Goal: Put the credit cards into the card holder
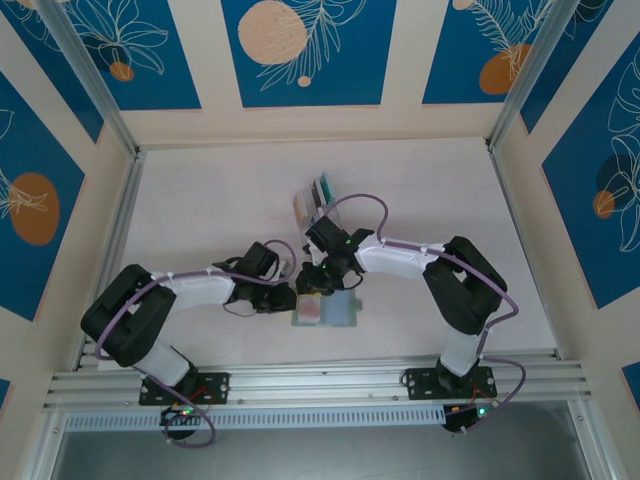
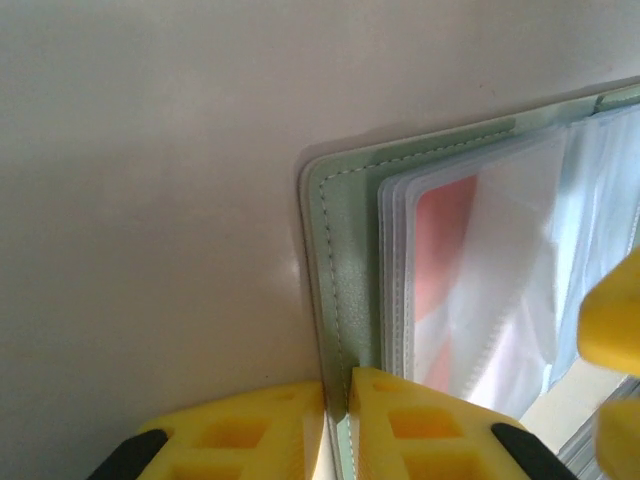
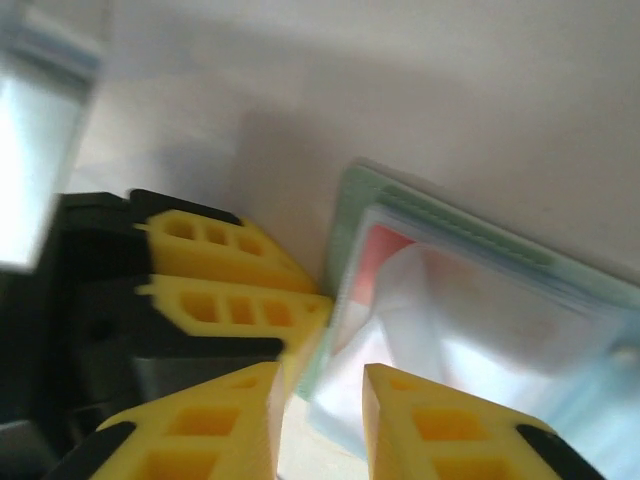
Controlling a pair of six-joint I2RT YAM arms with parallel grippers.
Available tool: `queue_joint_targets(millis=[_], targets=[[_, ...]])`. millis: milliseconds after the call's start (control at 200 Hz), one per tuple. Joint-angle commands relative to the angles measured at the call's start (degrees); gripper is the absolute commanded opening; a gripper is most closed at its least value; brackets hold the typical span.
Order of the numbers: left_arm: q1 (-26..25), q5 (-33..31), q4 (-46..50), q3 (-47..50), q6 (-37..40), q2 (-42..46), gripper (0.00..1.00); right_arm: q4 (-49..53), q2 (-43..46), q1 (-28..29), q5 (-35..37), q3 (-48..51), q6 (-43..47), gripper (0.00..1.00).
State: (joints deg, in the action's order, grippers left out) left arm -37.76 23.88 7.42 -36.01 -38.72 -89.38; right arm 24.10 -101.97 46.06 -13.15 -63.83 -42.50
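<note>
Top external view: the holder is seen lying open on the table, near the front edge and between the two arms. The left gripper is set at its left edge and the right gripper is held over its upper left part. Behind them a clear rack is stood, with cards kept upright in it. In the left wrist view the left fingers are shown pressed together on the holder's green cover edge, and a red card is seen inside a clear pocket. In the right wrist view the right fingers are held apart above the holder's corner, and nothing is gripped between them.
</note>
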Motion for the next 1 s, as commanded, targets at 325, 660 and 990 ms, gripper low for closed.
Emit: queue_joint_targets(millis=[325,660,990], targets=[[-0.5,0.8,-1.1,5.0,-3.6,1.5,0.19,5.4,8.2,-3.1,-0.5,1.4,3.5,0.28],[4.3,-1.4,10.8,2.9,-0.3,13.4,0.26,10.3,7.7,-4.5,4.6,-2.7,7.0,0.19],[12.9,1.2,15.5,-5.6,3.1,19.6,0.31,19.5,3.8,-14.8,10.1,-16.9,13.4,0.35]])
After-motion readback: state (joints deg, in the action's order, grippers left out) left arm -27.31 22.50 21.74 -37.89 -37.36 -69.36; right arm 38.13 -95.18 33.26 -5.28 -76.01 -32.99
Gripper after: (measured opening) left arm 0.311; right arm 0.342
